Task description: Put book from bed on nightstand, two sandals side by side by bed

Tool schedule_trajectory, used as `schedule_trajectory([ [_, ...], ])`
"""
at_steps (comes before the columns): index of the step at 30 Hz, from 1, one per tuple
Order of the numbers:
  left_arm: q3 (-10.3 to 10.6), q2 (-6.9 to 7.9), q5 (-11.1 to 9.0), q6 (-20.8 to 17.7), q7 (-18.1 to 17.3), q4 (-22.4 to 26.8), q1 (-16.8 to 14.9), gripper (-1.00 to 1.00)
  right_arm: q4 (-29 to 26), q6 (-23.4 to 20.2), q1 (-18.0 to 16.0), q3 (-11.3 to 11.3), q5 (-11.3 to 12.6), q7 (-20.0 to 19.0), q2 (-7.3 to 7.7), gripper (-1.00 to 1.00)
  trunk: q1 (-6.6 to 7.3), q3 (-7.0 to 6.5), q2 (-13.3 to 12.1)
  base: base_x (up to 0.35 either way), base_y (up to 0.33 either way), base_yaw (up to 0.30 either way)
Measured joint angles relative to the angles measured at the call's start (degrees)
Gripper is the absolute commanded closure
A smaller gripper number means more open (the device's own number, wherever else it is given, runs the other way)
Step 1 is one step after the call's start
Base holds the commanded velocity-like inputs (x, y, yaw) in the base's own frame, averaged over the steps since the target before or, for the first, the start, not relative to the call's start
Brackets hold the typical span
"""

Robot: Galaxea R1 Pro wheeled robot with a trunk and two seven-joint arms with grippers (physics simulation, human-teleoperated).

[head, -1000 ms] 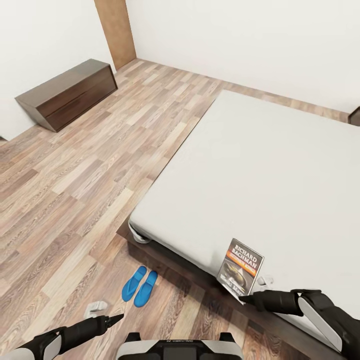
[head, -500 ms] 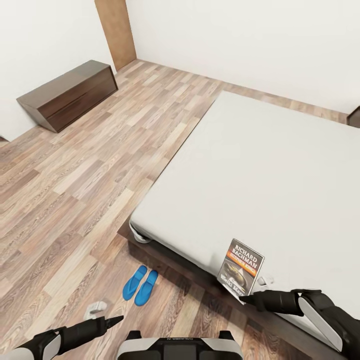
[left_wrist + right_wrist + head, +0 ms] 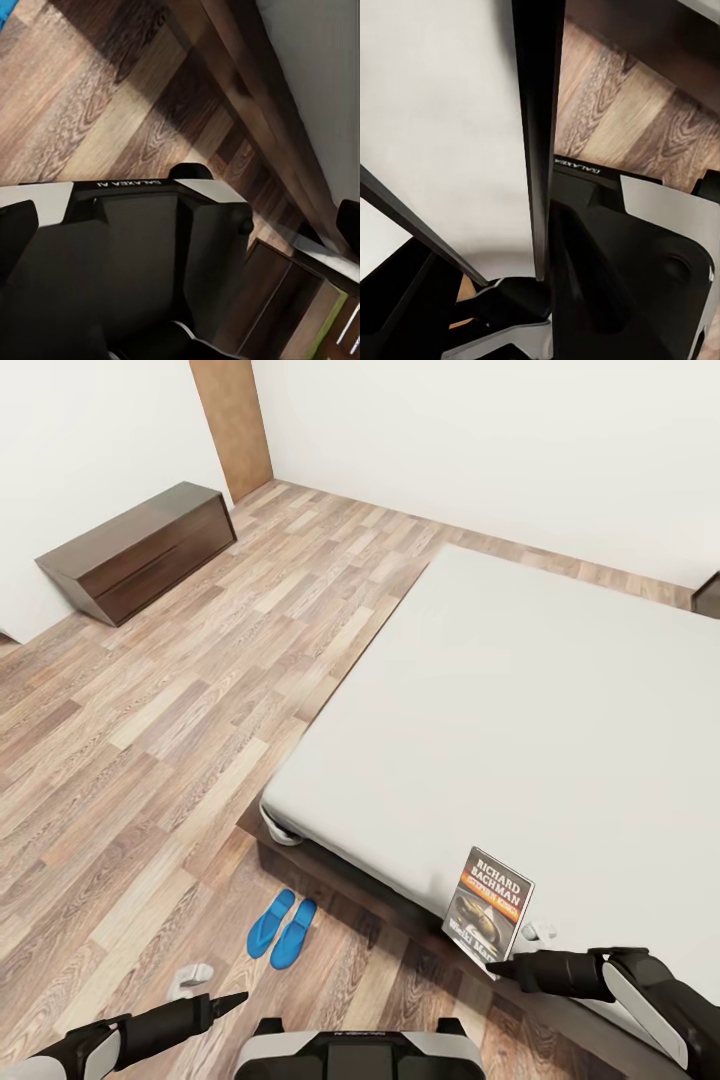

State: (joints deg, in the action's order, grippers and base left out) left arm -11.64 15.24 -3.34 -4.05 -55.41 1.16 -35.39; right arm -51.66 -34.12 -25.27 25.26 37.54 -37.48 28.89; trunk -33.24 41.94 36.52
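**Pale mattress, dark paperback at its near edge, right gripper holding it**

Grey-brown plank floor [image 3: 180, 690] takes up the left half of the head view, with a long dark bench [image 3: 135, 550] against the far wall. The bed [image 3: 520, 700] fills the right half, its plain pale mattress bare but for the book [image 3: 487, 906], which is held above the near edge, a corner apparently overhanging the dark frame. The two sandals [image 3: 281, 929], bright blue, lie on the floor just beside the bed's foot, close together and roughly parallel.

The right gripper [image 3: 500, 967] has its dark tip right at the book's lower edge; its fingers already pinch the book. The left gripper [image 3: 232, 998] hangs low over the floor near the sandals, holding nothing visible; its opening is unclear.

The step in hand looks like carrying the book to a nightstand. Done well, one finger would slip under the overhanging edge and one over it, gripping close to the spine so the thin cover does not flop.

The book is slim, with a dark cover, an orange band and white lettering.
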Motion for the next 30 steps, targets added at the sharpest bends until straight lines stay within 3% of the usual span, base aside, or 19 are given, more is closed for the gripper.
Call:
schedule_trajectory([
  [30, 0.00, -0.12, 0.06, 0.00, -0.01, 0.00, 0.02, -1.00, -0.78, 0.01, 0.00, 0.00, 0.39, -0.09, 0.06, 1.00, 6.60, -5.40, -12.06, 0.000, 0.000, 0.000],
])
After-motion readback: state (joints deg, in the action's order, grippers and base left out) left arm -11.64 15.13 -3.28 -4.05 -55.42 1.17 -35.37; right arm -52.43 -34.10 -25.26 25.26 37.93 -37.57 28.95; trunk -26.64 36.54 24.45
